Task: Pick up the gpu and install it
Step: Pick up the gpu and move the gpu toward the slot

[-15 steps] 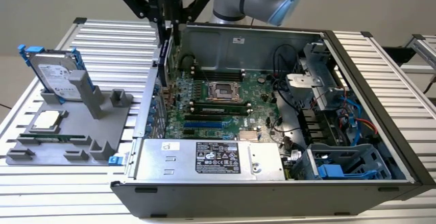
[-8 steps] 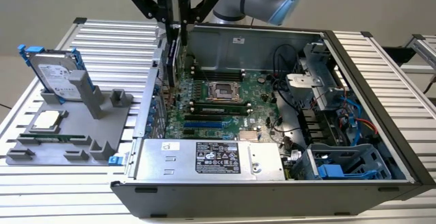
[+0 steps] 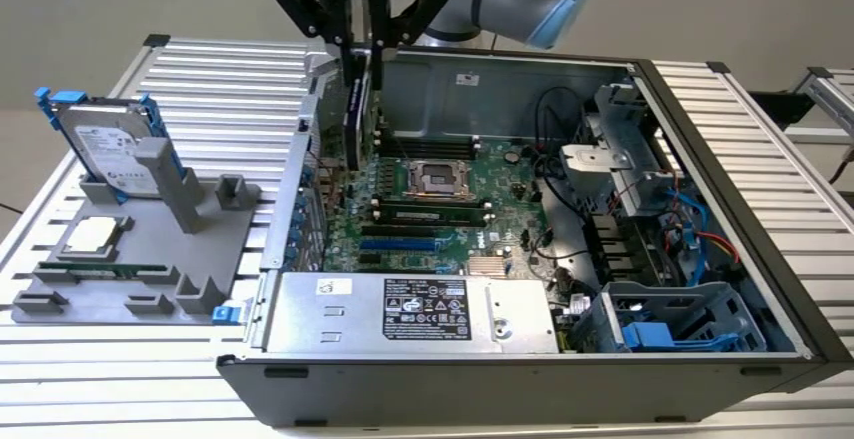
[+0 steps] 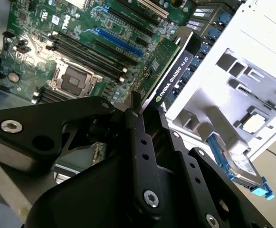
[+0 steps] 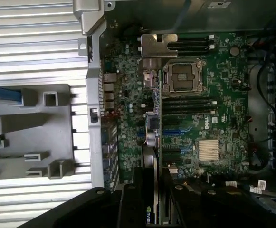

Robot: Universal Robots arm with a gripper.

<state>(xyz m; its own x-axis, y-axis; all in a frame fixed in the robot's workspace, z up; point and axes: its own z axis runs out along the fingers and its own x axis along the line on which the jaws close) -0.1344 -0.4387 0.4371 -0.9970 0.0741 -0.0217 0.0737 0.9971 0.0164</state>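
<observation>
Where the gripper (image 4: 148, 107) is clamped on the gpu (image 4: 172, 71), the card's upper edge is hidden by the fingers (image 4: 138, 142); beyond, the card is held edge-on over the motherboard (image 5: 214, 118) inside the case (image 3: 534, 384); seating in a slot cannot be told.

Exterior cam: high, angled down over open case (image 3: 534, 384) on table (image 3: 94, 379). Both wrist cams: close, looking past gripper (image 4: 145, 107) (image 5: 152, 187) holding gpu (image 4: 176, 66) at motherboard (image 4: 80, 52) (image 5: 214, 104) (image 3: 441, 209), shared w/ exterior view.
</observation>
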